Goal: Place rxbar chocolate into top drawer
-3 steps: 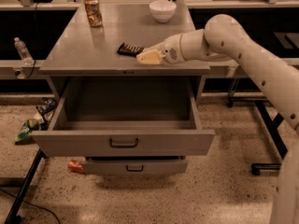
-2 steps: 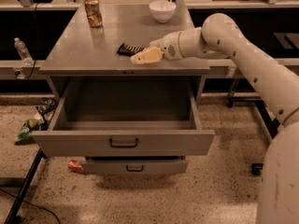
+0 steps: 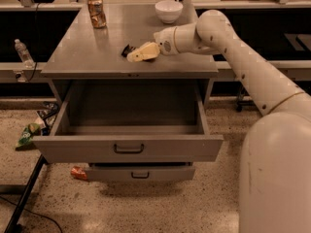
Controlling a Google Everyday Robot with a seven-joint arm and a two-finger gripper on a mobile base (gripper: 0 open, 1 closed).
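The rxbar chocolate (image 3: 128, 49) lies on the grey cabinet top (image 3: 87, 52), near its middle. Only the bar's dark left end shows; the rest is hidden under my gripper (image 3: 139, 53). The gripper reaches in from the right and sits low over the bar, at or just above the top's surface. The top drawer (image 3: 189, 147) is pulled wide open below the cabinet top. Its inside looks empty, and its dark bar handle faces front.
An orange-gold can (image 3: 96, 12) stands at the back left of the top and a white bowl (image 3: 168, 10) at the back right. The lower drawer (image 3: 160, 173) is slightly open. A water bottle (image 3: 22, 52) stands at the left. Snack packets (image 3: 29, 132) lie on the floor.
My gripper has moved left along the cabinet top and now covers most of the rxbar chocolate. The bar has not visibly moved. The drawers are unchanged.
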